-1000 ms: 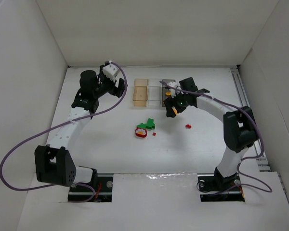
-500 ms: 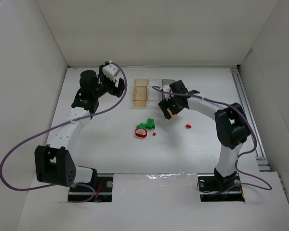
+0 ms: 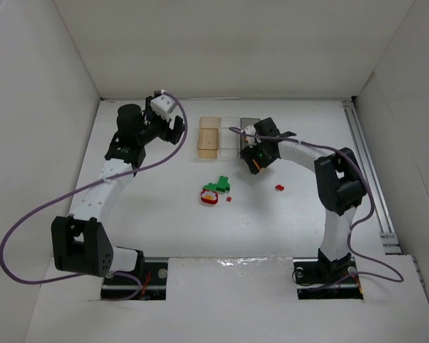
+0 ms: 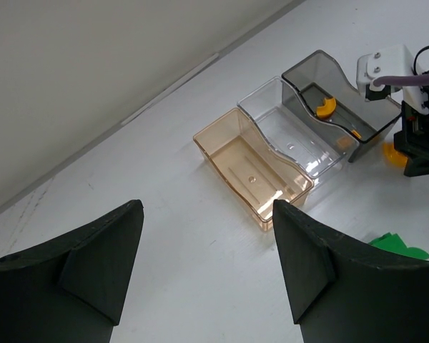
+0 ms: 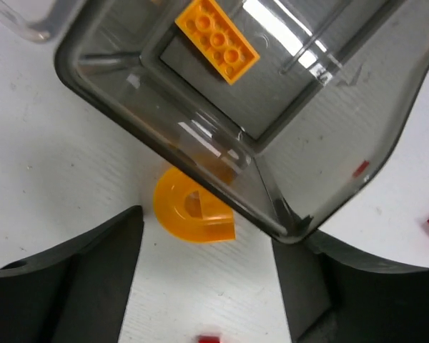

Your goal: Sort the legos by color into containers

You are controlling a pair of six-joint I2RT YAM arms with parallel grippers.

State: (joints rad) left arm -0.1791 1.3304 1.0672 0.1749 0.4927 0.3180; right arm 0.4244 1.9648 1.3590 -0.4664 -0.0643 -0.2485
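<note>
- Right arm bends in from the right, with its gripper [image 5: 206,246] aimed down at the near end of the grey box [image 5: 164,114]. Its fingers are spread and hold nothing.
- 1 orange curved piece [image 5: 193,211] lies flat on the table between those fingers, against the box's near wall.
- 1 orange brick [image 5: 217,39] lies in the box, studs up, its long axis roughly along that wall.
- Left arm reaches far-left. Its gripper [image 4: 207,211] is spread and empty, near the amber box [image 4: 222,153].

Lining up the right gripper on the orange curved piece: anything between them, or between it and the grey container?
Nothing visible lies between the open right gripper and the orange curved piece on the table. Only the wall of the dark grey container separates the piece from the inside; it likely needs lifting over the rim.
</note>
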